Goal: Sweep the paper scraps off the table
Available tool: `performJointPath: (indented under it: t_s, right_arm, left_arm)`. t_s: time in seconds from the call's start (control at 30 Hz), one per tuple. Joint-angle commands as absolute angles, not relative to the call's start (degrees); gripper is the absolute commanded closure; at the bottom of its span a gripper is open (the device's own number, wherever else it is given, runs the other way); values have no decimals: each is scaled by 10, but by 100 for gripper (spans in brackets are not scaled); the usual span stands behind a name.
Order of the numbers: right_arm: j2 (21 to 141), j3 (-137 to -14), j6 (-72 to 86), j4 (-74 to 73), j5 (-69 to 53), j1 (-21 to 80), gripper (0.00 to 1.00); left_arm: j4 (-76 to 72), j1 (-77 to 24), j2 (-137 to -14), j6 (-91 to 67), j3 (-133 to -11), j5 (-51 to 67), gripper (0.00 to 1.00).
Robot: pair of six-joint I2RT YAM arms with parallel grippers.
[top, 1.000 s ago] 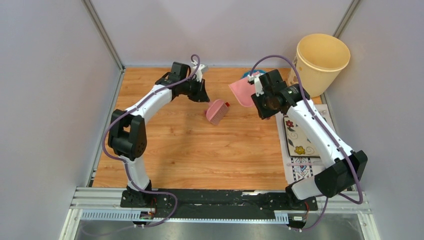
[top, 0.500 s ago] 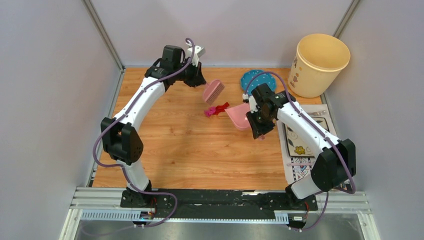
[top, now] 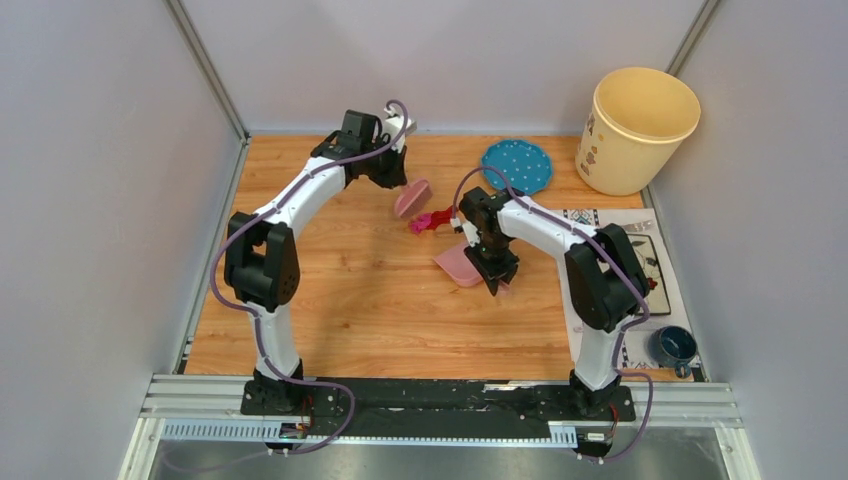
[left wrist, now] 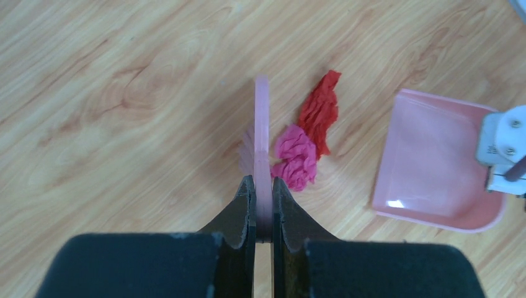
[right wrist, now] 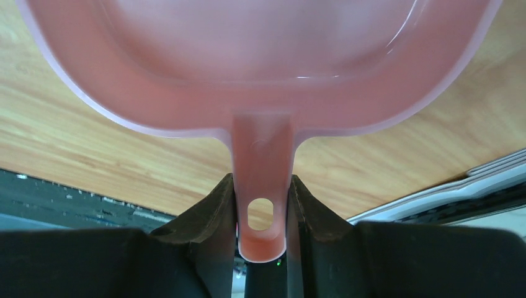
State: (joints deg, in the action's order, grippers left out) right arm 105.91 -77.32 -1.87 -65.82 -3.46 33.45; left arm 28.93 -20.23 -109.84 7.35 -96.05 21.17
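The paper scraps (top: 430, 220), red and magenta, lie bunched on the wooden table (top: 340, 300) near its middle; the left wrist view shows a red strip (left wrist: 319, 112) and a magenta wad (left wrist: 296, 158). My left gripper (top: 395, 180) is shut on the pale pink hand brush (left wrist: 262, 133), held just left of the scraps. My right gripper (top: 495, 265) is shut on the handle (right wrist: 262, 205) of the pale pink dustpan (top: 458, 265), which rests on the table just below and right of the scraps. The dustpan (left wrist: 434, 164) looks empty.
A blue dotted plate (top: 516, 166) lies at the back. A yellow bucket (top: 640, 128) stands at the back right corner. A white patterned placemat (top: 660, 270) lies along the right edge, with a dark blue cup (top: 672, 346) at its near end. Grey walls surround the table.
My right arm swung the dustpan from the back down to the table middle, beside the scraps. My left arm lifted the brush off the scraps, uncovering them, then lowered it to their left.
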Motion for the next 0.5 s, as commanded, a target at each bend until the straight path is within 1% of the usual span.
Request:
performJointPath:
  t_s: [0.0, 0.1, 0.27, 0.33, 0.47]
  right_arm:
    - [1099, -845, -36, -640, -4, 332, 100]
    - [1126, -854, -61, -618, -1, 332, 100]
    - [1154, -870, -89, -596, 26, 332, 100]
    - [1150, -873, -88, -581, 17, 332, 100]
    - [1119, -854, -83, -547, 11, 332, 100]
  left_arm:
    - [252, -208, -1135, 55, -980, 322, 100]
    - [255, -217, -1150, 41, -985, 391, 100]
    - [251, -241, -1129, 20, -955, 445, 100]
    - [247, -242, -1118, 3, -934, 475, 100]
    - [243, -241, -1078, -26, -901, 490, 100]
